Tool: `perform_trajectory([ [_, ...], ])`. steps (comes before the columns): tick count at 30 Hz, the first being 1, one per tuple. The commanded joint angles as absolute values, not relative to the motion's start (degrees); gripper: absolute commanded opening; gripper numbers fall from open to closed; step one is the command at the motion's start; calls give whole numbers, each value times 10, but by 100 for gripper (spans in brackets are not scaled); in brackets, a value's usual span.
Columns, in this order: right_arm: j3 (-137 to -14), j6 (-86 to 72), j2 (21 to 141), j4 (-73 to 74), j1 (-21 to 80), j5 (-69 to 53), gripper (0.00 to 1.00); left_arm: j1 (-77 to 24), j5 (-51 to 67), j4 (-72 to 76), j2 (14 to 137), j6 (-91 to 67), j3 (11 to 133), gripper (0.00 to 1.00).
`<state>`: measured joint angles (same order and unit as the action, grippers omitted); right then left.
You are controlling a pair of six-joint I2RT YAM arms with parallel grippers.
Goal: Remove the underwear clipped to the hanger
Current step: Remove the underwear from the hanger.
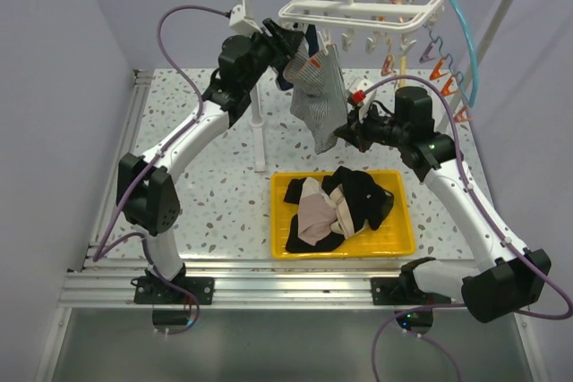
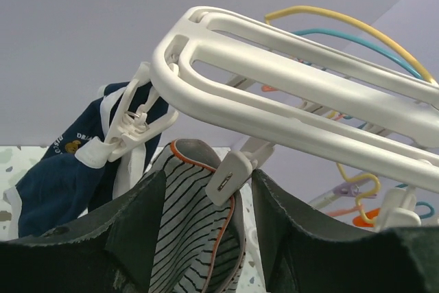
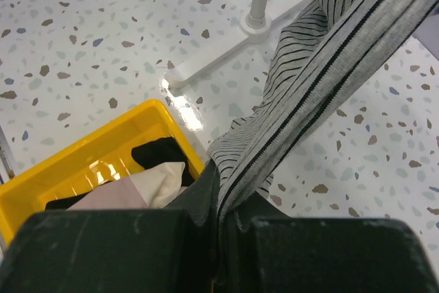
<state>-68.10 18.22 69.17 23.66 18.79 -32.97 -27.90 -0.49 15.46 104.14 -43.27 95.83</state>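
A white clip hanger [image 1: 358, 6] hangs from the rail. Grey striped underwear [image 1: 318, 100] dangles from one of its clips, and navy underwear [image 1: 300, 53] is clipped just left of it. My left gripper [image 1: 288, 42] is up at the hanger, half open. In its wrist view the gripper [image 2: 208, 200] straddles the white clip [image 2: 230, 176] that pinches the striped underwear [image 2: 192, 224]. The navy underwear [image 2: 62, 169] hangs from a neighbouring clip [image 2: 130, 125]. My right gripper [image 1: 345, 136] is shut on the lower hem of the striped underwear [image 3: 322, 53], pulling it taut at the jaws [image 3: 230, 221].
A yellow tray [image 1: 344, 255] in front of the rack holds black and pale pink-beige garments [image 1: 336, 207]. Its corner [image 3: 89, 162] lies under my right wrist. The rack's white pole [image 1: 260, 131] and foot [image 3: 226, 53] stand on the speckled table. Coloured hangers [image 1: 448, 69] hang at the upper right.
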Motion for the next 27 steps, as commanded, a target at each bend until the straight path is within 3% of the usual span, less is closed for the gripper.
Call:
perform_trajectory([
  [1,-682,170,686,209,187,-343,0,-287,-42,152,1057,-400,1009,57],
  [27,-674,147,693,200,189,-356,0,-326,-165,101,1111,-381,1112,59],
])
